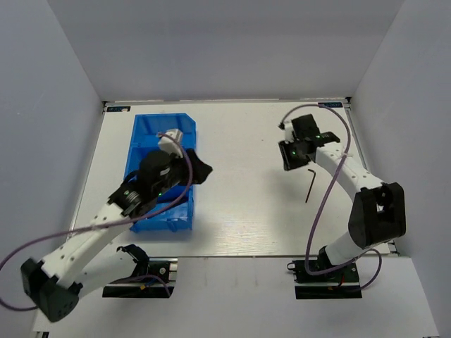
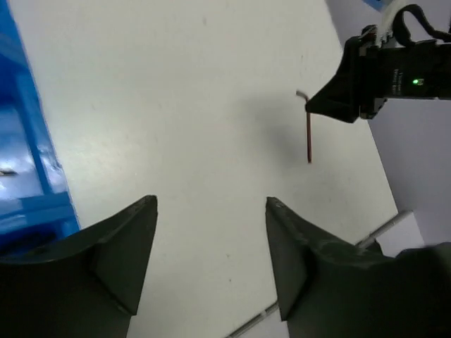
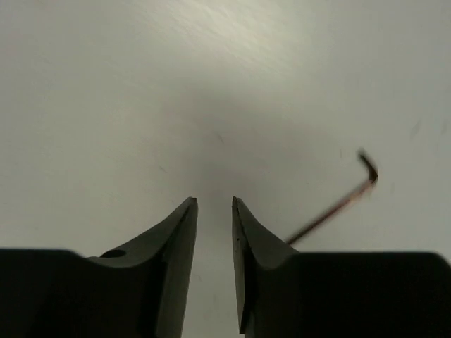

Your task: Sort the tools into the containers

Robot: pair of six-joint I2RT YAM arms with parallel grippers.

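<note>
Lying beside right jaws: hex key (image 1: pixel 311 185)

From above, the left arm (image 1: pixel 151 183) covers the middle of the blue bin (image 1: pixel 144 134), so its contents there cannot be told. In the left wrist view the bin is cut off at 9 o'clock. In the right wrist view the hex key (image 3: pixel 337 208) loses its long end behind a finger of the right claw (image 3: pixel 214 202), at 5 o'clock.
</note>
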